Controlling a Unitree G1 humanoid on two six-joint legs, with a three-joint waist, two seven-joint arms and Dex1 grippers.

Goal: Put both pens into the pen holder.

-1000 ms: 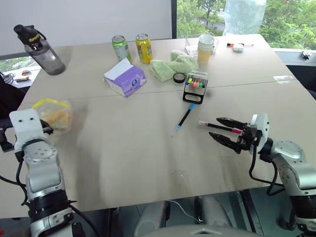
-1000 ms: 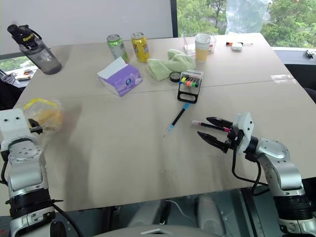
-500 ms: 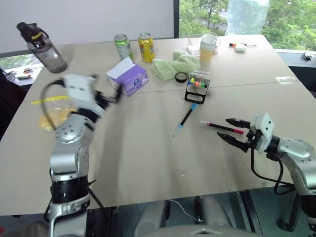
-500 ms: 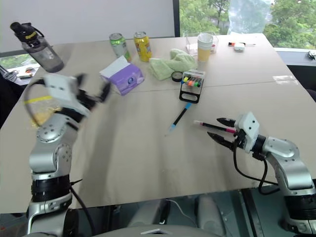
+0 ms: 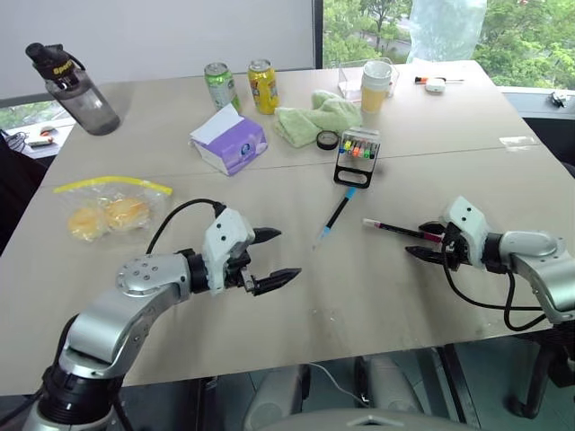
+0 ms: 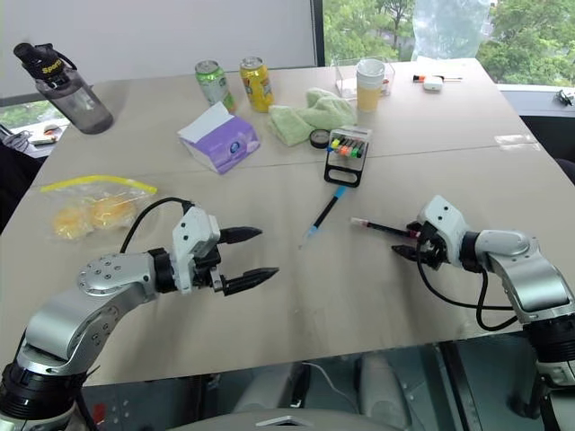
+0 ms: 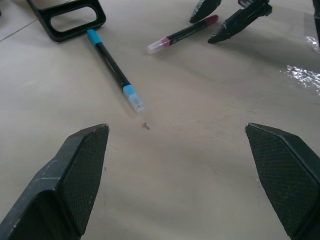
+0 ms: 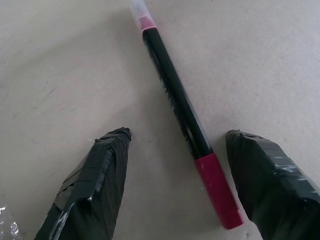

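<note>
Lying flat, pink-ended pen (image 8: 182,112) crosswise

Wide beige table (image 5: 269,359) is pretty cluttered: dark water bottle (image 5: 70,79) at 10 o'clock, green can (image 5: 217,86) and yellow can (image 5: 262,86) at 12, purple tissue box (image 5: 228,140), green cloth (image 5: 314,120), zip bag of buns (image 5: 106,212) at 9

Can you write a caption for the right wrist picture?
Open right gripper straddling the pink pen on the table.
</note>
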